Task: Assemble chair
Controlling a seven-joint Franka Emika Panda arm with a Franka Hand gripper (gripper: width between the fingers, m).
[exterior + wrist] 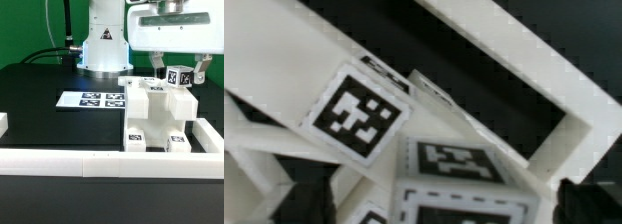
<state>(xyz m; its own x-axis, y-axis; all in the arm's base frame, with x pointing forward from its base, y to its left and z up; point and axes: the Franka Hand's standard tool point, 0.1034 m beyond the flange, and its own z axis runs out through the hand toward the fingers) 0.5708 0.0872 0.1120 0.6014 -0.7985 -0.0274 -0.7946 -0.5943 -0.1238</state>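
The chunky white plastic chair body [152, 108] meets the black surface [40, 125] behind the long white border rail [90, 160], which hides that join. Above the chair body, the tool [181, 78] and the white arm base [103, 40] are cut off by the top edge. Whether the tool's dark fingers [160, 72] touch the small tagged white block [180, 76] cannot be told. In the wrist view the black-and-white square tags [358, 112] are blurred.

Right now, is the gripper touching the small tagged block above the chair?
Cannot tell. In the exterior view the gripper straddles the tagged block above the chair, but neither contact nor gap shows plainly; the wrist view is blurred.
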